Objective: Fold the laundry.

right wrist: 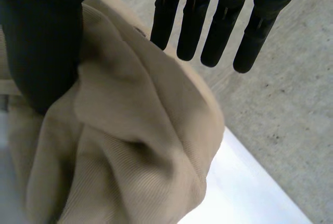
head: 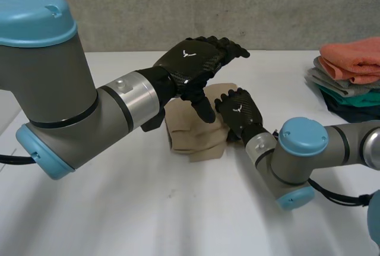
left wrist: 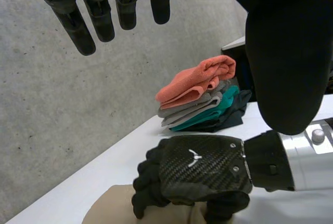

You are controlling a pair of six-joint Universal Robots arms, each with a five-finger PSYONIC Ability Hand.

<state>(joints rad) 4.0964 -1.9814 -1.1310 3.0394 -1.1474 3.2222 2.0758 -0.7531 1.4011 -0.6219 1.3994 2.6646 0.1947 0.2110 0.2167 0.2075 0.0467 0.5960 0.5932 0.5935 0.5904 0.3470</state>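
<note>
A beige cloth (head: 196, 132) is bunched at the middle of the table (head: 119, 208). The left hand (head: 193, 60) is held above it, fingers straight, nothing gripped. The right hand (head: 239, 112) is laid on its right edge, fingers straight, thumb touching it.

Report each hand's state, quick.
Left hand: open, fingers straight, holding nothing, above the beige cloth.
Right hand: open, fingers straight, laid on the beige cloth, not gripping it.
</note>
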